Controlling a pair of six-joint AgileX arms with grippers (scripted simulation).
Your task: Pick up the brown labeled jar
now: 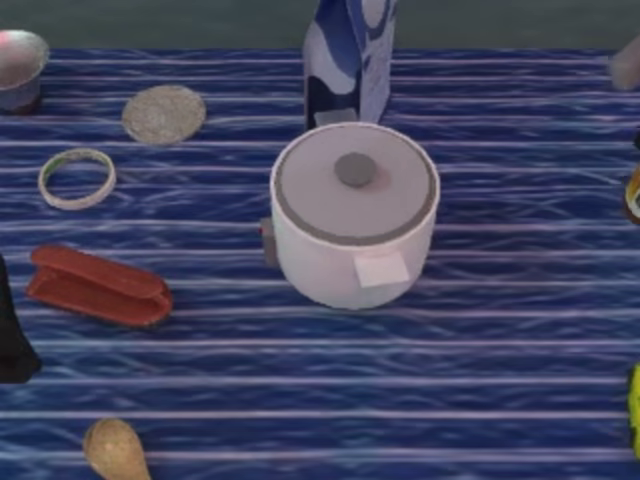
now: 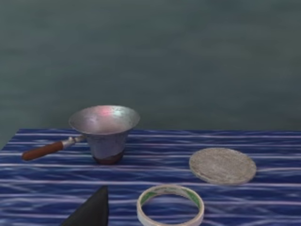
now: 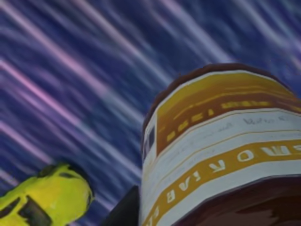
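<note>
At the table's far left corner stands a grey metal flared cup with a reddish wooden handle [image 2: 104,129], upright with its mouth open; only bare metal shows inside. Beside it, toward the middle, lies a flat grey round disc [image 1: 163,113], and nearer the front a white ring of tape [image 1: 77,178] lies flat. A red-brown oblong case [image 1: 95,285] lies near the left edge. The left arm [image 1: 12,340] is a black shape at that same edge, just in front of the case; a dark tip shows in its wrist view, but I cannot tell whether the left arm's jaws are spread or closed. A tan rounded wooden piece [image 1: 115,450] sits at the front edge.

In the middle stands a big white pot with a grey-knobbed lid [image 1: 353,215]; the lid is on and hides what is inside. Behind it, at the far edge, rises a blue-and-white carton [image 1: 345,60].

The brown labeled jar [image 3: 221,150] stands at the right edge, half cut off in the top view. The right wrist view sees it very close, with a dark part just beside its label; whether the right arm's jaws grip it cannot be told. A yellow object [image 3: 44,197] lies near it.
</note>
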